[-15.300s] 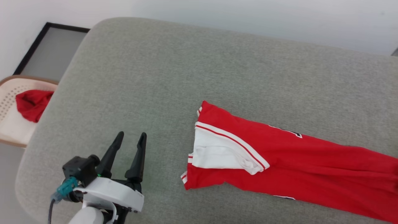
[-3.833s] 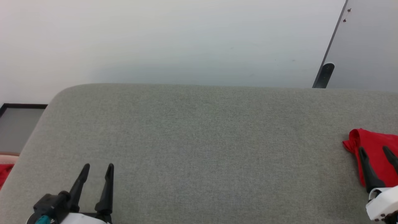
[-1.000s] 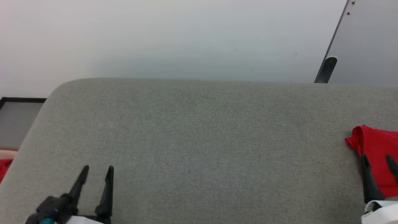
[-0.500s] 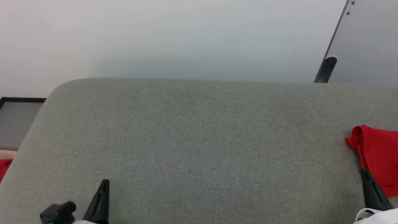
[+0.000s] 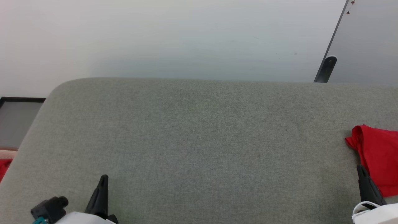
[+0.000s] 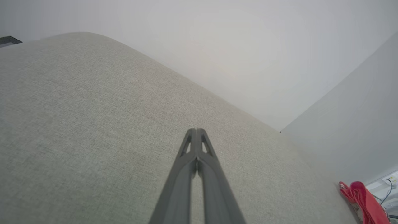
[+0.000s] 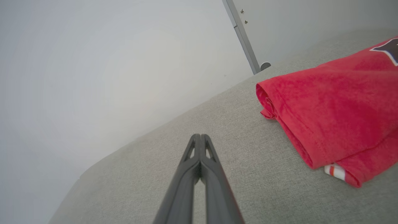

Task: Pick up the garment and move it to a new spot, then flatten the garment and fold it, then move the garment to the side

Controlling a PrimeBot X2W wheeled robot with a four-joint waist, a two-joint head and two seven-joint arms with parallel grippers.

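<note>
A red jersey T-shirt with red-white striped trim (image 7: 335, 109) lies folded on the grey fabric tabletop (image 5: 199, 140) just right of the right hand (image 7: 200, 136), which like the left hand (image 6: 195, 130) is empty with fingers pressed together, so the task looks essentially complete.

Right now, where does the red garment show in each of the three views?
Head view: garment at the right edge, just below mid-height.
Left wrist view: garment in the bottom right corner.
Right wrist view: garment on the right side, folded.
Shared landmark: the grey cushion it lies on.
</note>
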